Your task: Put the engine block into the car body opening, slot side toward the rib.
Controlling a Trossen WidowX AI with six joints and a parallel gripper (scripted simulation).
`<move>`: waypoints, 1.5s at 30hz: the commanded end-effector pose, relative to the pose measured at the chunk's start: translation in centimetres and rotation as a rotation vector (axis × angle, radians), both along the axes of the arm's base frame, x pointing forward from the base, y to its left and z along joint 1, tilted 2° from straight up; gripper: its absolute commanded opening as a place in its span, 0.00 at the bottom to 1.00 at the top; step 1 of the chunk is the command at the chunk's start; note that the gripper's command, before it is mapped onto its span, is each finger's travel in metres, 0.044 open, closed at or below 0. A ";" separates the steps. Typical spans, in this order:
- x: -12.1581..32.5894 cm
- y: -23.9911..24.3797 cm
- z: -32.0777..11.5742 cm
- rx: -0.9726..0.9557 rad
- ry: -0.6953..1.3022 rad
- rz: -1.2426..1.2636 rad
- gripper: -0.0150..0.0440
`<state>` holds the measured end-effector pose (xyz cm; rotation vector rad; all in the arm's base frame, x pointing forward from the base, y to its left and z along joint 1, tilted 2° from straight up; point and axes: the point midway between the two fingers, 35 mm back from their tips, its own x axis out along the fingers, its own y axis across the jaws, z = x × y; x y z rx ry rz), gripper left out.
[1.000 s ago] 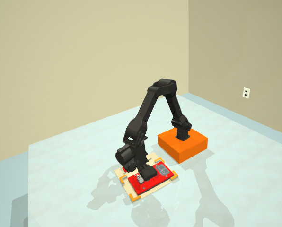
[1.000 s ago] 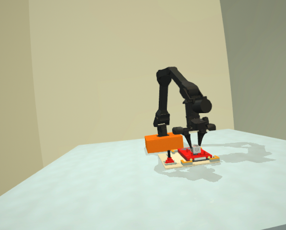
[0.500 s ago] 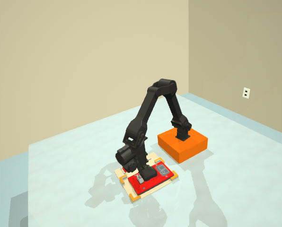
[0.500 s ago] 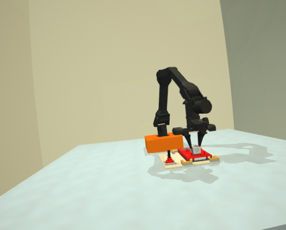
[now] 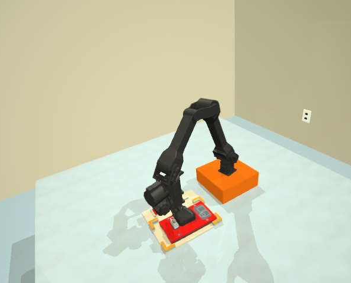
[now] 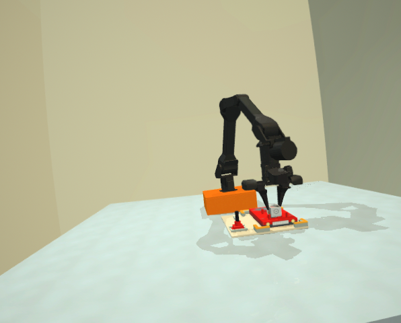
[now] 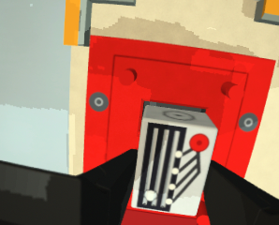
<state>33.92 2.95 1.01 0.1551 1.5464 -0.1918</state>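
The light grey engine block [image 5: 174, 223] [image 6: 275, 210] [image 7: 169, 164] is between the fingers of my gripper [image 6: 274, 207] [image 7: 170, 162], which is shut on it. It stands upright over the opening [image 7: 152, 103] in the red car body [image 5: 196, 223] [image 6: 286, 217] [image 7: 102, 61], with a good part of it above the red surface. A dark strip of the opening shows beyond its far end in the wrist view. The block's upper face has dark stripes and a red disc. Its lower end, its slot and the rib are hidden, so its depth cannot be told exactly.
The car body lies on a cream board between orange-and-grey corner brackets [image 5: 167, 246] [image 6: 262, 227] [image 7: 72, 23]. A red stepped piece [image 6: 237, 225] with a black rod stands beside it. Low pegs rise from the car body near the opening. The orange base [image 5: 222, 190] [image 6: 228, 203] carries the arm.
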 end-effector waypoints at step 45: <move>0.0 0.0 -0.5 0.000 0.000 0.001 0.92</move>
